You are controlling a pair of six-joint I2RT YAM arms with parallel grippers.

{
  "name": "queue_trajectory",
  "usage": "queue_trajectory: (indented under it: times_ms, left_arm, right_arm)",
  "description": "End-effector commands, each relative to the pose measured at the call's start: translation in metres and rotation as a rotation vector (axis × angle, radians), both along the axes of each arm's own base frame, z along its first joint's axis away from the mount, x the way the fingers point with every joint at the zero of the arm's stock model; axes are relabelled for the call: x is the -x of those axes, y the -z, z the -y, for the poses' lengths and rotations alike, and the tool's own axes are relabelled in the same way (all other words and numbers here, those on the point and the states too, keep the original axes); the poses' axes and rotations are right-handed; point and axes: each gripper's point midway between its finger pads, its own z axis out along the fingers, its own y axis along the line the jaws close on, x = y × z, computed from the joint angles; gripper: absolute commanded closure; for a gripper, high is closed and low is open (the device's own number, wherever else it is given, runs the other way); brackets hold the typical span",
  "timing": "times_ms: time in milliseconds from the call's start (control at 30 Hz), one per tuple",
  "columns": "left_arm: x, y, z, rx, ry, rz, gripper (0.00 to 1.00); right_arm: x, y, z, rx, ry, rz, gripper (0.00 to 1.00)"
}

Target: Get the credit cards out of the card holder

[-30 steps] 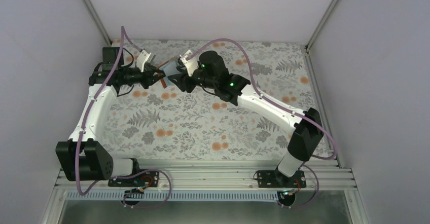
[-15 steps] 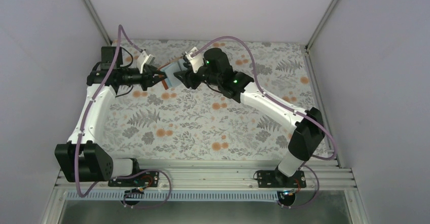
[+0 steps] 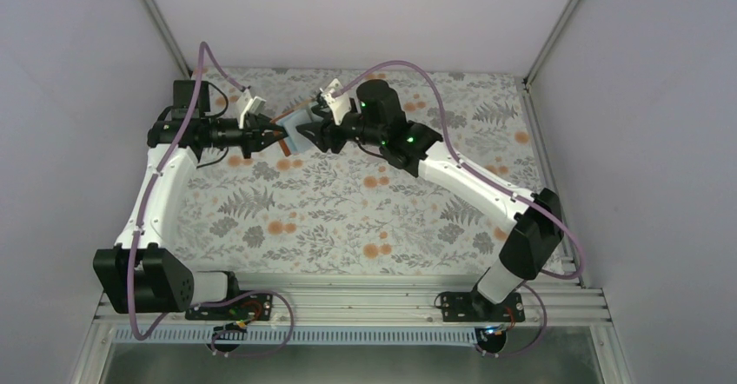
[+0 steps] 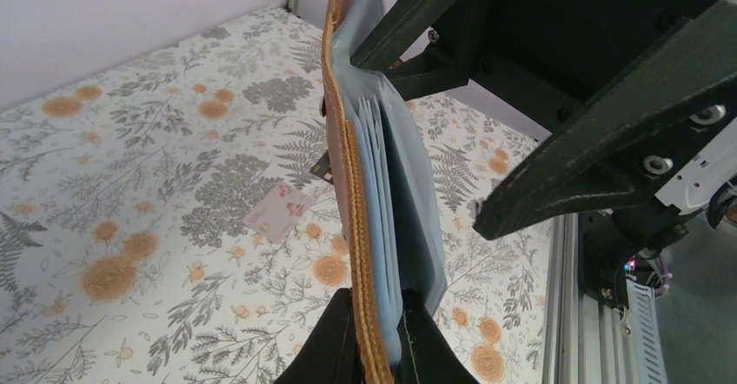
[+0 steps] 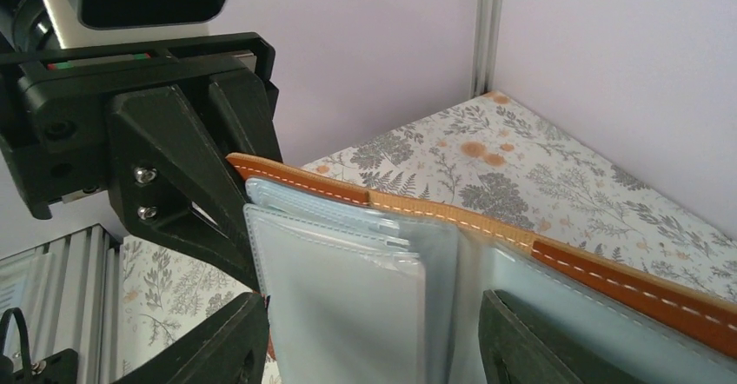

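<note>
Firstly, card holder [image 3: 298, 125]: bifold, rust-brown outside with pale stitching, pale blue-grey pockets and clear sleeves inside. Held up off the worktop [image 3: 348, 219] and spread open, at about 11 o'clock of the worktop in the top view. The sleeves fan out toward the right arm. Whether any sleeve has a card in it cannot be told.

Next, left gripper [image 3: 266, 132]: at 9 o'clock of the card holder in the top view. Its fingers [image 4: 417, 349] are clenched on the brown cover and the nearest pockets, at the holder's lower edge in the left wrist view.

Next, right gripper [image 3: 316, 131]: at 3 o'clock of the card holder. Its fingers [image 5: 217, 349] are released and spread, with the clear sleeves standing between them. Whether either tip touches a sleeve cannot be told.

Next, pale pink card [image 4: 278, 213]: lying flat on the worktop, out of the holder and apart from it, at 9 o'clock of it in the left wrist view.

Last, worktop: covered with a cloth of grey ferns and orange flowers.
</note>
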Motion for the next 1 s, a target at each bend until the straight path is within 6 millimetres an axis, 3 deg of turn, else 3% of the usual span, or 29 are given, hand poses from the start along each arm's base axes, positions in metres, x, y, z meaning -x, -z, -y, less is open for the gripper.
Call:
queue_trajectory:
  times_ms: [0,100,233,300,433,567,667,733,767,833,967]
  left_arm:
    - [0.017,-0.024,0.010,0.057,0.091,0.076,0.98]
    - [0.020,-0.026,0.012,0.073,0.113,0.078,0.98]
    - [0.023,-0.027,0.013,0.083,0.131,0.085,0.98]
    - [0.024,-0.027,0.013,0.082,0.131,0.084,0.98]
    - [0.027,-0.028,0.014,0.087,0.143,0.093,0.98]
    - [0.028,-0.028,0.014,0.093,0.150,0.091,0.98]
    - [0.028,-0.027,0.015,0.097,0.154,0.090,0.98]
    - [0.028,-0.026,0.014,0.095,0.155,0.091,0.97]
    - [0.029,-0.026,0.015,0.096,0.159,0.096,0.95]
    - [0.033,-0.025,0.015,0.101,0.176,0.104,0.71]
    - [0.040,-0.027,0.017,0.118,0.204,0.122,0.42]
  right_arm:
    - [-0.020,0.000,0.002,0.017,0.059,0.020,0.39]
    - [-0.032,0.017,0.000,0.049,0.102,-0.001,0.39]
    - [-0.029,0.023,-0.009,0.042,0.061,-0.016,0.39]
    - [-0.023,0.023,-0.013,0.038,0.014,-0.017,0.48]
    - [-0.015,0.016,-0.009,0.013,-0.026,-0.015,0.77]
    - [-0.012,0.008,0.001,-0.036,-0.068,-0.045,0.94]
    - [-0.010,0.011,0.005,-0.049,-0.096,-0.066,0.96]
    - [-0.003,-0.006,0.012,-0.078,-0.122,-0.050,0.96]
    - [-0.001,-0.009,0.015,-0.085,-0.131,-0.050,0.96]
    - [0.000,-0.016,0.021,-0.104,-0.135,-0.053,0.96]
    - [-0.002,-0.027,0.030,-0.146,-0.125,-0.080,0.96]
